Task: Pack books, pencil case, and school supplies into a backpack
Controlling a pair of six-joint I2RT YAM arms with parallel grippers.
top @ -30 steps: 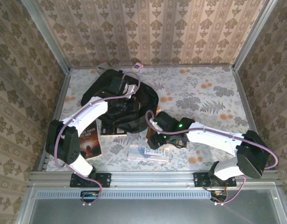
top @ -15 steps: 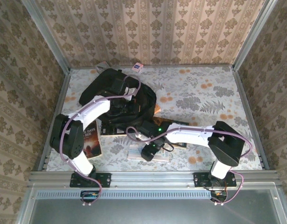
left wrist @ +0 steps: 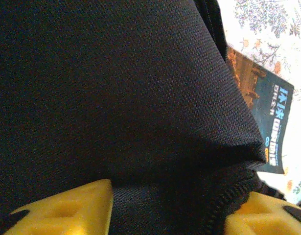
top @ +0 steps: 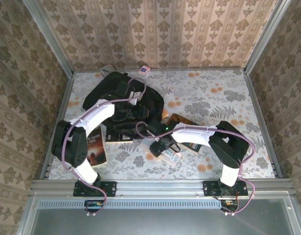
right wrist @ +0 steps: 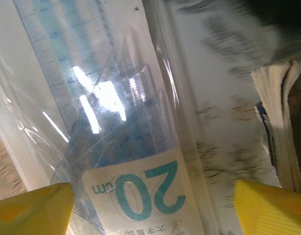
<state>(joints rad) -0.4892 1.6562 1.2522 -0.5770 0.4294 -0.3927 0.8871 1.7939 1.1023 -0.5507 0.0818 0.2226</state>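
From above, saw left gripper (top: 127,92) on the backpack (top: 104,95) at far left, right gripper (top: 160,147) over a clear ruler packet (top: 171,157). At left wrist, found fingers (left wrist: 62,210) parted around its fabric, perhaps touching, brown-and-teal book (left wrist: 267,117) beside. At right wrist, found jaws wide apart above the packet.

The backpack (top: 154,104) lies far left — a book (top: 95,149) before it, a ruler pack (top: 172,157) farther right.

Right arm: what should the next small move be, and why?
Probably lower the right gripper a little and close it on the ruler pack. The clear pack lies between the gripper's open fingers and is not yet gripped, so a short descent and squeeze looks enough to take hold.
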